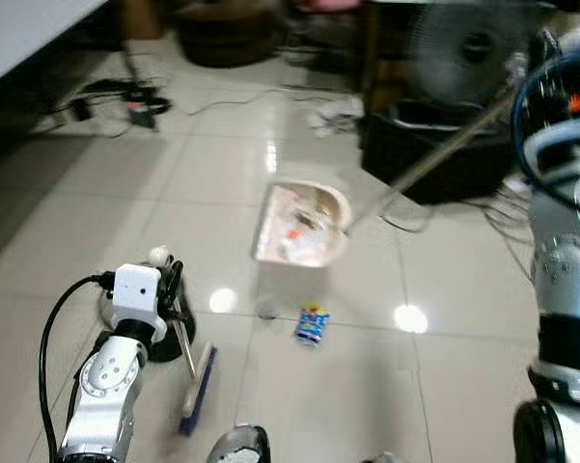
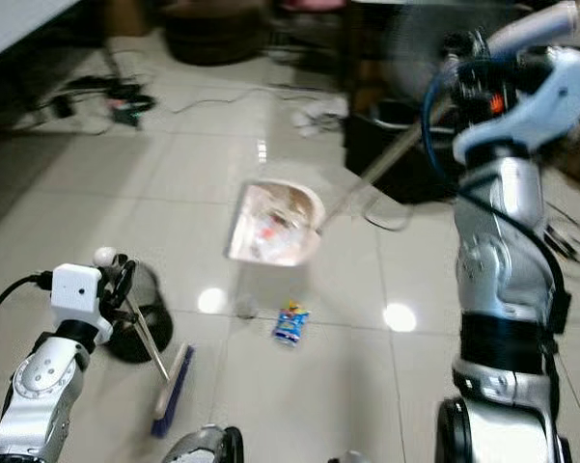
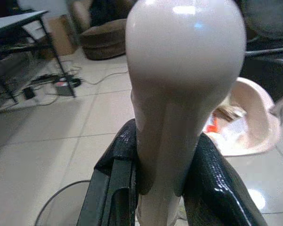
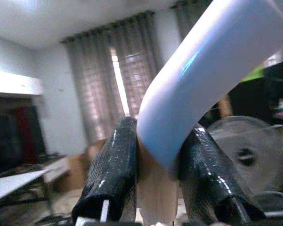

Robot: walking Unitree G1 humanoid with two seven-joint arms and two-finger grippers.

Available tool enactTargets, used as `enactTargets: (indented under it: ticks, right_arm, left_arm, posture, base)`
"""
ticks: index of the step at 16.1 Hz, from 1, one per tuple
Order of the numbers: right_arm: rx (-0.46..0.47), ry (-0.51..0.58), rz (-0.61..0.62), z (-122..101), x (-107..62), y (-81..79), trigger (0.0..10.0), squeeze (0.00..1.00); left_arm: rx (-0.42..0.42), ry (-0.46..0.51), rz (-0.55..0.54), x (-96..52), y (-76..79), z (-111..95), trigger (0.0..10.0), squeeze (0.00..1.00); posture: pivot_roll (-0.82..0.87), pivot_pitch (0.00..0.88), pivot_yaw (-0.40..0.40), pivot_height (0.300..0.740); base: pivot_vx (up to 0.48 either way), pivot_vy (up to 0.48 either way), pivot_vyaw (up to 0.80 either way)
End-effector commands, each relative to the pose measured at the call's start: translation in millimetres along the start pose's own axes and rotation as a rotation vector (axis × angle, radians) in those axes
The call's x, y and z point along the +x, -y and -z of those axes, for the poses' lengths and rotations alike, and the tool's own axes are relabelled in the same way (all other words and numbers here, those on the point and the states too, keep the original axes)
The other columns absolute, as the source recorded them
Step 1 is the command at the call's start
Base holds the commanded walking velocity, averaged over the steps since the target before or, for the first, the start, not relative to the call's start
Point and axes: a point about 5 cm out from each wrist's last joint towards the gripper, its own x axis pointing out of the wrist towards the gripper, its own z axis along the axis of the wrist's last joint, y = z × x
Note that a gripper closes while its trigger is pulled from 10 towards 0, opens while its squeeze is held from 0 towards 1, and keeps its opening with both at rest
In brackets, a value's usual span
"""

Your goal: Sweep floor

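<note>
Robot sweeping a tiled floor with broom and dustpan.

The left gripper (image 1: 171,280) pinches the broom (image 1: 197,386) handle; its brush rests left of a blue wrapper (image 1: 312,325). Beyond the wrapper, the litter-filled dustpan (image 1: 302,226) hangs raised, its long handle clamped by the right gripper (image 2: 460,60).

We see a glossy floor (image 1: 434,386) of large pale tiles with 3 bright light reflections. On it, near the middle, lies a small blue and white wrapper (image 1: 312,326). Beside it to our left the blue broom head (image 1: 199,390) touches the tiles, and a dark round trash bin sits just beyond that. Farther off, black cables and a power strip (image 1: 125,99) trail across the floor, crumpled white paper (image 1: 333,116) lies near a black box (image 1: 434,159), and a dark round cushion (image 1: 227,39) rests at the back.
</note>
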Motion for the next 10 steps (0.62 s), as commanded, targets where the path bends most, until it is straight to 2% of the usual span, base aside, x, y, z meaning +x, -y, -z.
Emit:
enactTargets:
  ticks: [1,5,10]
  right_arm:
    - [0.036,0.025,-0.004,-5.7,3.7,-3.3,10.0,0.00]
    - [0.050,-0.008,0.028,5.0,7.8,-4.9,10.0,0.00]
    - [0.066,-0.057,0.030,18.3,3.9,-8.9,10.0,0.00]
  left_arm:
    - [0.027,0.046,-0.001,1.6,-1.1,-9.5,10.0,0.00]
    - [0.005,0.033,-0.002,-1.5,0.4,-7.7,10.0,0.00]
    - [0.008,0.030,-0.006,-5.7,-3.8,-7.0,10.0,0.00]
  posture:
    - [-0.01,0.000,0.058,0.740]
    - [0.00,0.004,0.046,0.740]
    - [0.01,0.006,0.045,0.740]
  base:
    - [0.000,0.000,0.80]
    - [0.000,0.000,0.80]
    - [0.284,0.000,0.79]
